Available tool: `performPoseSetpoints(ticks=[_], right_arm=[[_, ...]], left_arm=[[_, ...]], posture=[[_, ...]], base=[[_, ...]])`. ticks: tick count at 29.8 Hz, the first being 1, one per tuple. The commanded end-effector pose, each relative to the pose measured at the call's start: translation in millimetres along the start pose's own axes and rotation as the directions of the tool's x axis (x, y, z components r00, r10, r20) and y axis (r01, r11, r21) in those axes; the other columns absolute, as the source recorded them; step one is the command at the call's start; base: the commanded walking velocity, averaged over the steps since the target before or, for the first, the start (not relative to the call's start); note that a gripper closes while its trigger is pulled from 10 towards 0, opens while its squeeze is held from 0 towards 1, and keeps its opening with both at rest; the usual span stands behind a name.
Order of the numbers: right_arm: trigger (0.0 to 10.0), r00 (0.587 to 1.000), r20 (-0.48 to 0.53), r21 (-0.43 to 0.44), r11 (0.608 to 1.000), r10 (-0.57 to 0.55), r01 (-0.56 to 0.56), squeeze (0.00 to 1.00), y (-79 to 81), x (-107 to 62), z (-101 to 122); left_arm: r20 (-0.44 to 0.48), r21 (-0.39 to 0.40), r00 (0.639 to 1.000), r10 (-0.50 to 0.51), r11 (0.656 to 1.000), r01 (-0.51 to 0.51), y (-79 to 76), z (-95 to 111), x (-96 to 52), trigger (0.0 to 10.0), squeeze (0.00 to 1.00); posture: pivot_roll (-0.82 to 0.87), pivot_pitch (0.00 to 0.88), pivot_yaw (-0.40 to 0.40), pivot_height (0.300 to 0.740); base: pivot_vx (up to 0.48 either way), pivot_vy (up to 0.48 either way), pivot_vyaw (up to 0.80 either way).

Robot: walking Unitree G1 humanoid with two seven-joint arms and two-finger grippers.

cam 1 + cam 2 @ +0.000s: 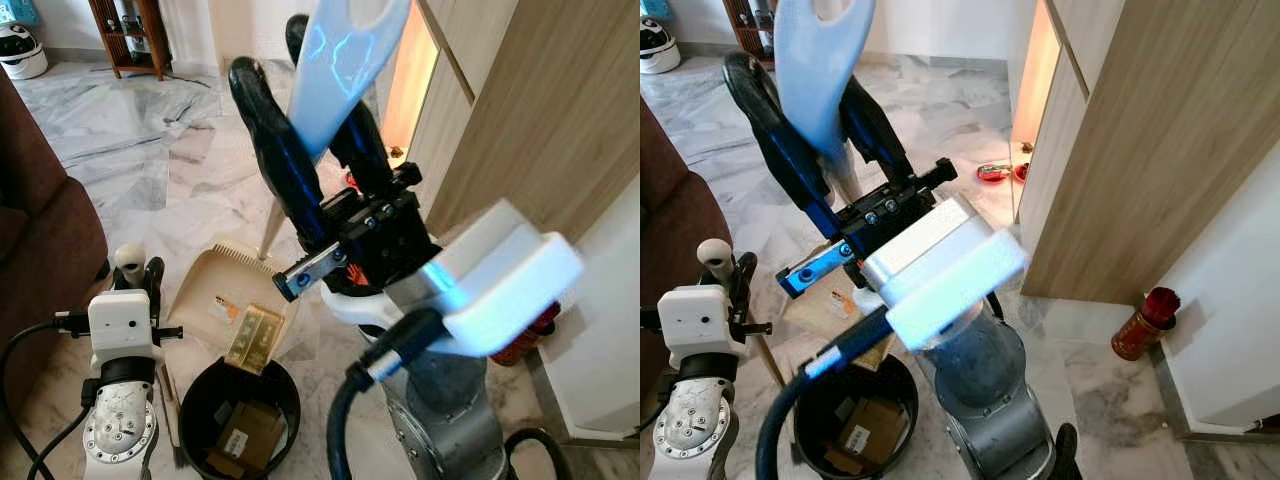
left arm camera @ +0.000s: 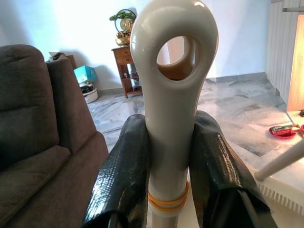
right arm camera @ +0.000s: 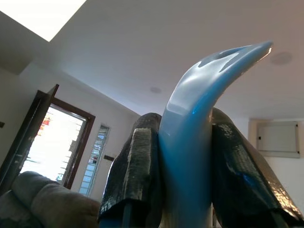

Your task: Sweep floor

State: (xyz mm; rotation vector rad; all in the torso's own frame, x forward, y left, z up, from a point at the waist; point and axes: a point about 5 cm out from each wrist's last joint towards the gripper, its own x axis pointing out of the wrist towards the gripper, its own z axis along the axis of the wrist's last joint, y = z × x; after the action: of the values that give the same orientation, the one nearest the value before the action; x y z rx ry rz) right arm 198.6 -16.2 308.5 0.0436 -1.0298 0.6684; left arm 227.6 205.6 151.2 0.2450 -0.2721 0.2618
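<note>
We see our right tool (image 1: 315, 95) clamped on the pale blue plastic dustpan handle (image 1: 345, 60), our left tool (image 2: 171, 161) gripping the cream looped broom handle (image 2: 173, 95); both look light, stiff, slippery.

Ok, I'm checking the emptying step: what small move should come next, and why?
Probably tip the dustpan slightly steeper with the right end effector, shut on its blue handle: the gold packet lies at the pan's lip over the black bin, not yet in with the cardboard. The left end effector grips the cream handle.
</note>
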Motion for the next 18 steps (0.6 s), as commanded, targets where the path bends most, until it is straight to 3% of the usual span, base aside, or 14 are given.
performPoseSetpoints(ticks=[1,7,10,14,18], right_arm=[[10.0,0.998,0.067,-0.012,1.0,-0.012,0.013,0.0,-5.1,4.2,11],[10.0,0.999,0.002,-0.048,0.998,-0.034,0.034,0.0,-9.4,0.6,1],[10.0,0.994,-0.059,-0.077,0.993,-0.09,0.085,0.0,-25.0,-5.3,-9],[10.0,0.99,-0.067,-0.085,0.99,-0.122,0.116,0.0,-29.3,-6.6,-9],[10.0,0.98,-0.114,-0.183,0.973,-0.16,0.138,0.0,-37.9,-11.2,-15]], left_arm=[[0.055,0.018,0.999,0.0,1.0,-0.001,1.2,7,2.9,10.0,0.0],[0.054,0.017,0.999,-0.005,1.0,0.004,-0.3,7,2.9,10.0,0.0],[0.051,0.015,0.999,-0.011,1.0,0.01,-2.0,6,1.9,10.0,0.0],[0.048,0.014,0.999,-0.014,1.0,0.014,-1.9,5,1.4,10.0,0.0],[0.049,0.012,0.999,-0.018,1.0,0.017,-3.2,5,0.9,10.0,0.0]], posture=[[0.09,0.101,-0.017,0.74],[0.08,0.093,-0.017,0.74],[0.08,0.088,-0.016,0.74],[0.07,0.071,-0.016,0.74],[0.07,0.066,-0.016,0.74]], base=[[0.0,0.0,0.0],[0.0,0.0,0.0],[0.0,0.0,0.0],[0.0,0.0,0.0],[0.0,0.0,0.0]])
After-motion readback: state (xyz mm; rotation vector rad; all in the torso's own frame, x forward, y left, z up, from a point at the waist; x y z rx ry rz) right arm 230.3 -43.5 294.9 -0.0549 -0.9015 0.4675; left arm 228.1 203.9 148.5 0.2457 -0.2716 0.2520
